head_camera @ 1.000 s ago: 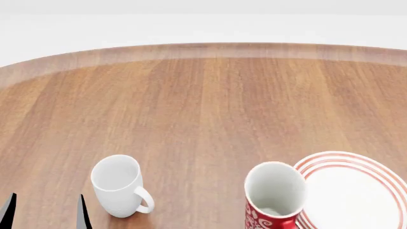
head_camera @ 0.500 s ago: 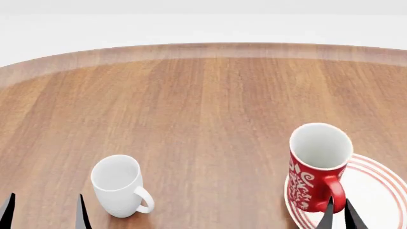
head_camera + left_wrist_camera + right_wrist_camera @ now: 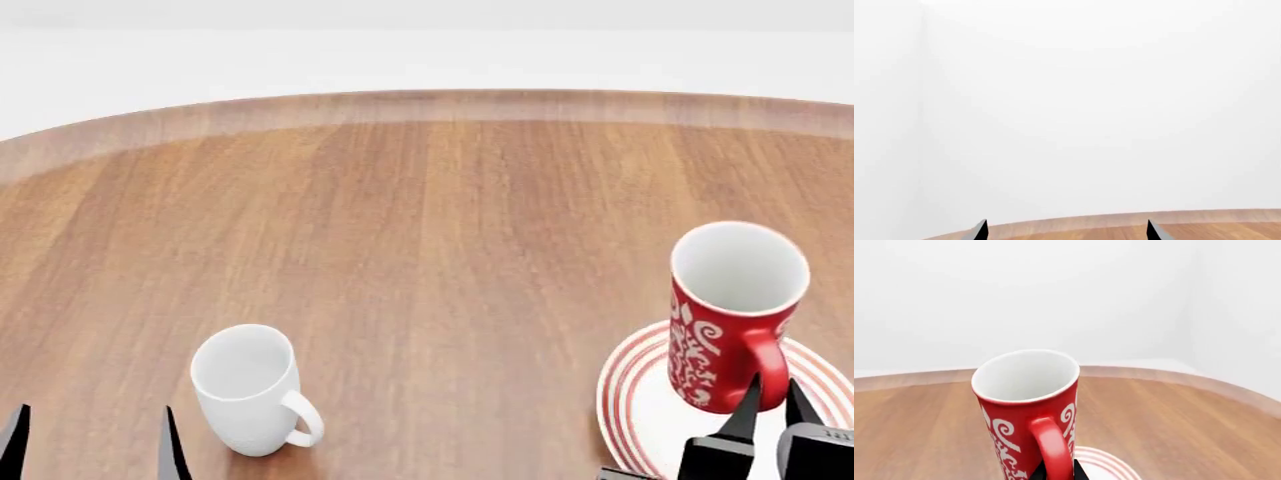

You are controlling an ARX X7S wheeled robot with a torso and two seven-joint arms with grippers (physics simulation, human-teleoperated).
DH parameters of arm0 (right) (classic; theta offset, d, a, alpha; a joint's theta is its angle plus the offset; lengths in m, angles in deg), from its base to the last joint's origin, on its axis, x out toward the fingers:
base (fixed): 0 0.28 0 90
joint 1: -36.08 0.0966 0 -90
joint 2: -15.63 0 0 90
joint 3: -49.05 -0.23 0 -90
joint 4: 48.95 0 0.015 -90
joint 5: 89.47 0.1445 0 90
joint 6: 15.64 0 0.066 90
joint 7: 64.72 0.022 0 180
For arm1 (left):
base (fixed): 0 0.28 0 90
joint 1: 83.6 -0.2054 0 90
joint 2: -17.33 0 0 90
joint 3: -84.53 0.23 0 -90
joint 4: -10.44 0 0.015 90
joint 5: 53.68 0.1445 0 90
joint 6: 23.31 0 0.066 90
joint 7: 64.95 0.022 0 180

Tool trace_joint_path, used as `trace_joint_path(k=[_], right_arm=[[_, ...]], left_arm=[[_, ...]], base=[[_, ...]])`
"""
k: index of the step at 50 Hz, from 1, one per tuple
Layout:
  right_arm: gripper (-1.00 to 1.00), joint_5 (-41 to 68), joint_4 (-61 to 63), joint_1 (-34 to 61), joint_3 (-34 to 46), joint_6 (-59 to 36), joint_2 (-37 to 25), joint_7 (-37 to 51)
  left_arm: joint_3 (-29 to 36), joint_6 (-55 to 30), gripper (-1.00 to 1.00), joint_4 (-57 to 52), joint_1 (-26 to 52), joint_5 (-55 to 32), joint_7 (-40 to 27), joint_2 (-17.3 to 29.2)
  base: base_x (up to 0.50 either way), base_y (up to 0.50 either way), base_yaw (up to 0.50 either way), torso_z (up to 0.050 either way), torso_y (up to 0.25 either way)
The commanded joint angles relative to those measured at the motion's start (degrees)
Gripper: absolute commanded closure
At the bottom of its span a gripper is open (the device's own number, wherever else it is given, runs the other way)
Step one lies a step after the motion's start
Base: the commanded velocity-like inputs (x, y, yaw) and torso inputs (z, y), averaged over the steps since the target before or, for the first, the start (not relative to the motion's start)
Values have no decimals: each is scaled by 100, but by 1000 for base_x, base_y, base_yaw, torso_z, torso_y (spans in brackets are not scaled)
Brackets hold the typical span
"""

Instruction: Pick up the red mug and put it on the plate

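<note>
The red mug point(image 3: 731, 315) stands at the lower right of the head view, upright with a slight lean, its white interior open to the camera and its handle turned toward the bottom edge of the frame. Its base appears over the plate point(image 3: 638, 390), within the ringed rim; whether the base touches the plate surface or hangs just above it cannot be told. In the right wrist view the red mug point(image 3: 1029, 412) fills the lower centre, handle facing the lens, with part of the plate point(image 3: 1104, 462) showing to its right at the bottom edge.

The right claw point(image 3: 770, 402) sits directly below the mug in the head view, at the lower right corner. Its two dark fingers point up the frame and stand narrowly apart, one on each side of the handle's lower end, closed upon the handle. In the right wrist view only the dark finger tips show at the bottom edge, flanking the handle. The arm itself is cut off by the frame edge.

The left claw point(image 3: 91, 442) is at the lower left corner of the head view, its two fingers spread wide with nothing between them. It is near a plain white mug point(image 3: 251, 390), which stands upright just to its right, apart from it. The left wrist view shows the two finger tips at the bottom edge, with the edge of the wooden worktop point(image 3: 1121, 225) beyond them.
</note>
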Motion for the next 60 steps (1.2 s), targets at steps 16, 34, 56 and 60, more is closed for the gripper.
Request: trace_joint_path(k=[16,34,56,60], right_arm=[[100,-717,-610,657,187,-45,-781,-934],[100,130,-1784,1685,-334,31,-1204,-2242],[100,-482,-3269,3319,659,-43,-1373,-4073],[100,-625,-3524,3500,827,9,-1317,-4343]], left_arm=[[43,15,-100,7,15,-3,-6,25],[54,88,-100,43,30,44,-48,29],[59,88,-100,44,34,81,-106,36],[62,88,-100,44,35,72,-110,37]], base=[[0,0,0,0,0],[0,0,0,0,1],[0,0,0,0,0],[0,0,0,0,0]])
